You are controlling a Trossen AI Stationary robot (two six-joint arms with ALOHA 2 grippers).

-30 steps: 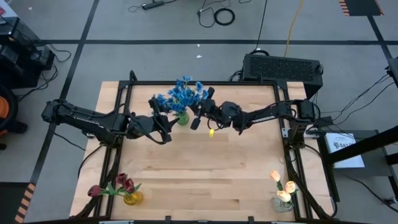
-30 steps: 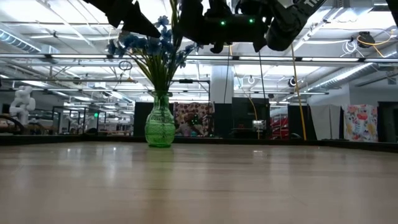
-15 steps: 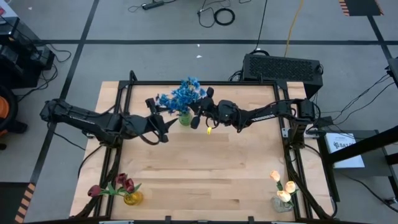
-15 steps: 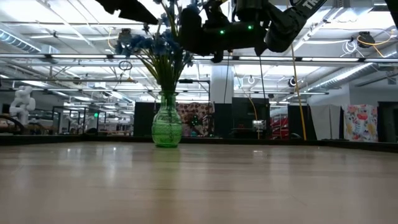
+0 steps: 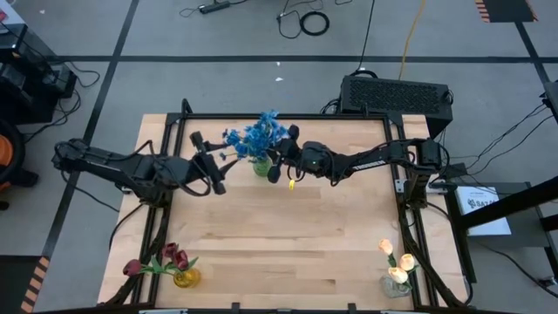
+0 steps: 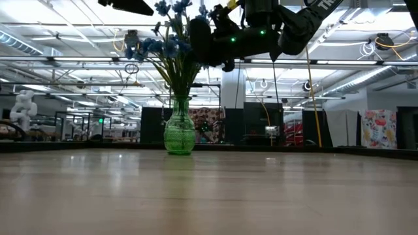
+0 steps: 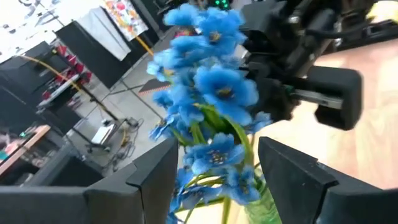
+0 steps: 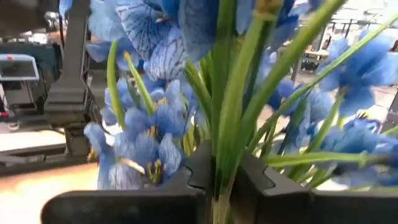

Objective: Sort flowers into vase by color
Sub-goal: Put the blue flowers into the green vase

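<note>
all three colours look sorted. my right claw point(image 5: 281, 162) pinches a stem of the blue flowers point(image 5: 255, 137) in the green vase point(image 6: 179, 135) at twelve o'clock; my left claw point(image 5: 212, 167) gapes empty.

This place is a robotics lab in a large industrial hall. The wooden table point(image 5: 279, 235) stands on a grey concrete floor point(image 5: 218, 83) marked with dark tape lines, and loose cables point(image 5: 305, 19) lie on it. A black equipment box point(image 5: 397, 94) sits just beyond the table's far right corner. Across the table, the low view shows a high ceiling with long light strips point(image 6: 366, 75), dark partitions point(image 6: 255, 134) and other workstations.
</note>
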